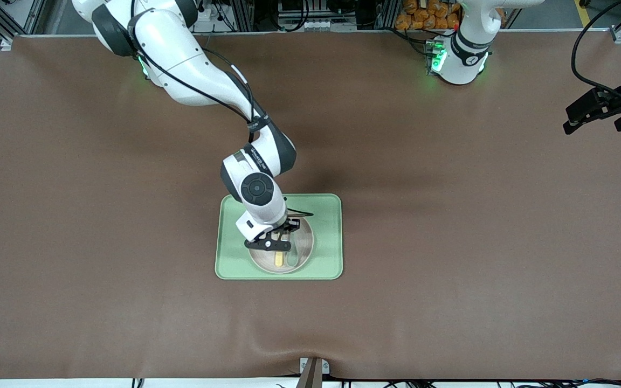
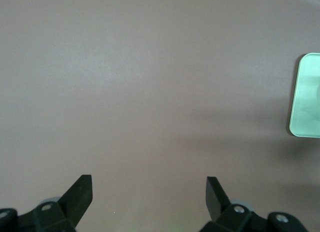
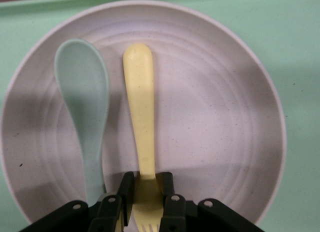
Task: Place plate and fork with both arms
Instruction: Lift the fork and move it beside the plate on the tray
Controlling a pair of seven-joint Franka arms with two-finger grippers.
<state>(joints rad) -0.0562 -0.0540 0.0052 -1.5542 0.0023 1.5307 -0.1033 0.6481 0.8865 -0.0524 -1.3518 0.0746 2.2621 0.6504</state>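
On the plate, set in the tray at desk centre, the fork beside the spoon, judged light, stiff and slippery, is clamped near its tines by the right pincer; toward two o'clock the left pincer waits apart.

Right tool lowered, fingers clamped; left tool waiting, seemingly raised, fingers apart.

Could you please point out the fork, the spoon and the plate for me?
fork (image 3: 139,102): right wrist view, on its handle.
spoon (image 3: 82,82): right wrist view, on its bowl.
plate (image 3: 215,122): right wrist view, on its bare inner surface.
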